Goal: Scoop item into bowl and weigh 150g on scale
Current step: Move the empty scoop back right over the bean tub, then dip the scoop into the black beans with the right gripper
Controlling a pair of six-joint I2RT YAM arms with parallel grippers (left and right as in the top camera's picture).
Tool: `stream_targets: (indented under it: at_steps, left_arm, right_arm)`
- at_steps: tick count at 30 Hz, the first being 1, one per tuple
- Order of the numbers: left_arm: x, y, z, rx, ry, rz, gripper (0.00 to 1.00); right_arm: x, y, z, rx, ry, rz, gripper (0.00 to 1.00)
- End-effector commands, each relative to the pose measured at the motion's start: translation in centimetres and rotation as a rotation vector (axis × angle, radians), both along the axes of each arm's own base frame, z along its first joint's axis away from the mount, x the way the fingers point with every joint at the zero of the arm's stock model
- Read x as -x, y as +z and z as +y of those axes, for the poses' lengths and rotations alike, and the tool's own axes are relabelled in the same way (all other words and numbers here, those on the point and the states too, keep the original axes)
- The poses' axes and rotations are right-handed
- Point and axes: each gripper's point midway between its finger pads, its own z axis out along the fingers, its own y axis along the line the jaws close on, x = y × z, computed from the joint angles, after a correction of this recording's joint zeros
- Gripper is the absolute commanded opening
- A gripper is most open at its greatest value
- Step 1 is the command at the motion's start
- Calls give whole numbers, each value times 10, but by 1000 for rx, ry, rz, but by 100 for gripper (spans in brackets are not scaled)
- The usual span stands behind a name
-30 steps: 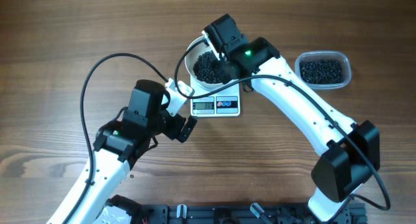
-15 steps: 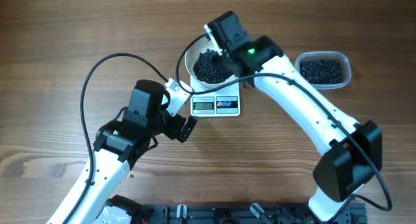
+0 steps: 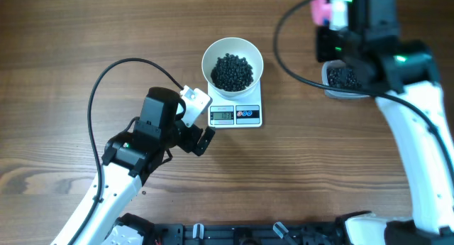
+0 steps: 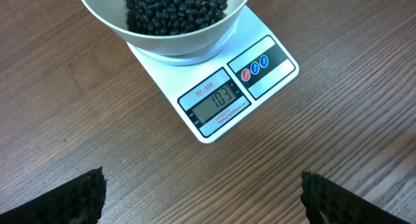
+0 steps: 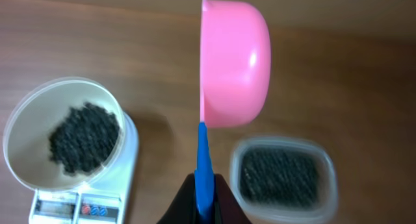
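Right wrist: bowl (image 5: 29,126) (seemingly) on scale (image 5: 45,202)

Open table (image 3: 64,32) separates the scale (image 3: 236,116) and bowl (image 3: 207,60) from the tub (image 5: 329,178).

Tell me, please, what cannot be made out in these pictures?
- Overhead: the right arm covers part of the tub; the top edge cuts the scoop; the scale display is hard to read.
- Left wrist: the top edge cuts off part of the bowl.
- Right wrist: blurred; the scoop is side-on, so its contents are hidden.
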Motion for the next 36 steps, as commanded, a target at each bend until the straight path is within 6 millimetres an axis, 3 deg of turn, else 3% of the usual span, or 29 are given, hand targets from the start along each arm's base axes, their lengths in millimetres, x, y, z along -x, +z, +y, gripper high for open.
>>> stream_targets:
  at_steps: [1,4,8,16,21,36]
  left_arm:
    - [0,-2,1,-4,-6,5,100]
    - [0,-2,1,-4,-6,5,100]
    - [0,-2,1,-4,-6,5,100]
    - [0,-2,1,-4,-5,5,100]
    - [0,-2,1,-4,-6,5,100]
    - [0,-2,1,-4,-5,5,100]
  right_arm:
    - [13,-10,-38,-34,-124,84,4]
    - [23,-30,-72,-27,-212,183,4]
    - [26,-61,-101,-13,-272,296,4]
    - [19,-131,-127,74,-319,517,4]
    - [18,-162,-142,152,-373,607,4]
    - [16,-193,-144,169,-369,683,4]
